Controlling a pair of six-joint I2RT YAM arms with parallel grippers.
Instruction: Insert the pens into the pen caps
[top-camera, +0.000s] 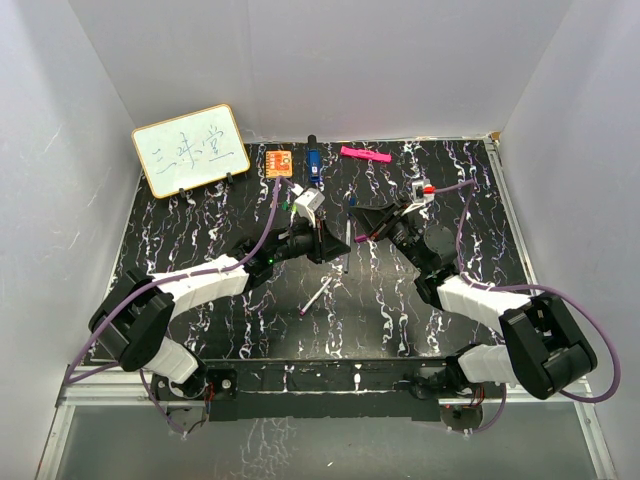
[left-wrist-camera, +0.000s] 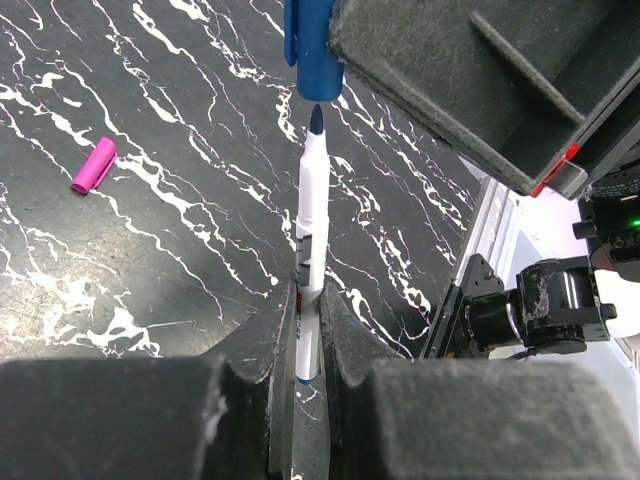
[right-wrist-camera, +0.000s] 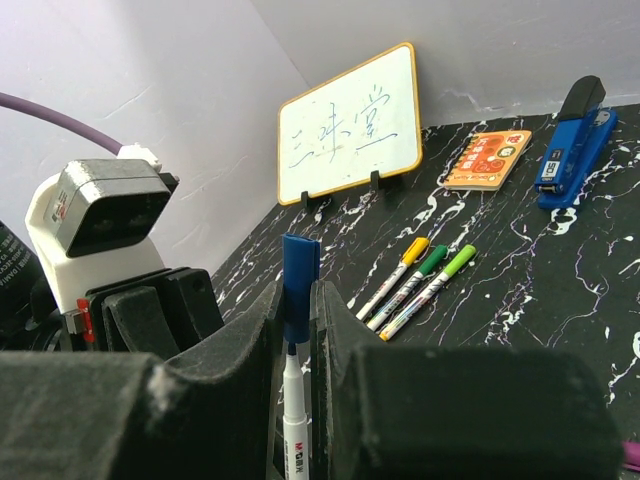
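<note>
My left gripper (left-wrist-camera: 308, 295) is shut on a white-barrelled pen (left-wrist-camera: 311, 215) with a dark blue tip. My right gripper (right-wrist-camera: 297, 295) is shut on the blue cap (right-wrist-camera: 299, 270), which also shows in the left wrist view (left-wrist-camera: 312, 45). The pen tip is right at the mouth of the cap. In the top view the two grippers, left (top-camera: 335, 243) and right (top-camera: 372, 224), meet above the middle of the table. One uncapped pen (top-camera: 318, 297) lies on the table in front of them. A purple cap (left-wrist-camera: 93, 165) lies loose. Three pens (right-wrist-camera: 418, 280) with yellow, green and light green caps lie side by side.
A small whiteboard (top-camera: 190, 150) stands at the back left. An orange square block (top-camera: 279, 161), a blue stapler-like object (top-camera: 312, 160) and a thick pink marker (top-camera: 365, 154) lie along the back edge. White walls enclose the black marbled table (top-camera: 200, 230).
</note>
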